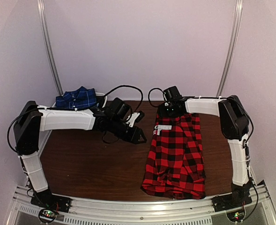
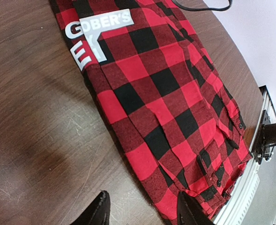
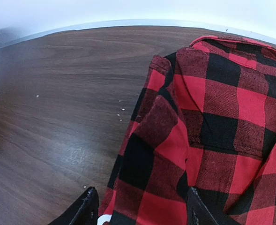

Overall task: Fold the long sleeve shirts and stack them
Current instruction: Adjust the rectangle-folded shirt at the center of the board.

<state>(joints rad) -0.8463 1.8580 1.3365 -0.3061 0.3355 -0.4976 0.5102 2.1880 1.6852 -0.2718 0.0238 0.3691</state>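
Item: red-and-black checked shirt point(image 1: 175, 154), folded into a long strip, lying flat on the right half of the table point(image 1: 91, 164) and running from mid-frame down to the near edge; buttons show along its lower right side in the left wrist view point(image 2: 161, 108). White block letters point(image 1: 162, 129) sit at its upper left corner, partly folded under point(image 2: 98, 28). Item: navy shirt point(image 1: 77, 98) with thin white lines, bunched at the upper left of the table, partly behind the left forearm, well apart from the red one. Item: left tool point(image 1: 138, 136), centre of frame, just left of the red shirt's lettered corner; fingers apart point(image 2: 145, 213), bare wood and the shirt's edge seen between them, nothing gripped. Item: right tool point(image 1: 167, 114), at the top end of the red shirt; fingers wide apart point(image 3: 140, 213), raised folds of checked cloth point(image 3: 212, 117) between them, contact with the cloth not discernible. Item: black cable point(image 1: 123, 88), looped above the left wrist. Item: aluminium rail point(image 1: 142, 208), across the bottom of the frame, carrying both arm bases.
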